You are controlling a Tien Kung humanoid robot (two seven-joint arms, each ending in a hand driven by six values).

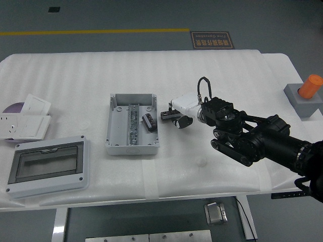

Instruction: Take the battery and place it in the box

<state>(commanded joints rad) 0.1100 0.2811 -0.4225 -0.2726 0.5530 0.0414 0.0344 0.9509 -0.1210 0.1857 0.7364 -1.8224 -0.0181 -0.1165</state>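
Observation:
The grey open box [132, 143] sits at the table's middle. A small black battery [148, 122] lies inside it, in the right compartment beside the metal rail. My right hand [174, 117], white at the palm with black fingers, hovers just to the right of the box's right wall. Its fingers hold a second black battery. The black arm comes in from the lower right. The left arm does not show.
A grey lid with a clear window [48, 166] lies at the front left. White socket plates [25, 121] and a purple disc [11, 107] lie at the far left. A grey block with an orange cylinder [306, 95] stands at the right edge.

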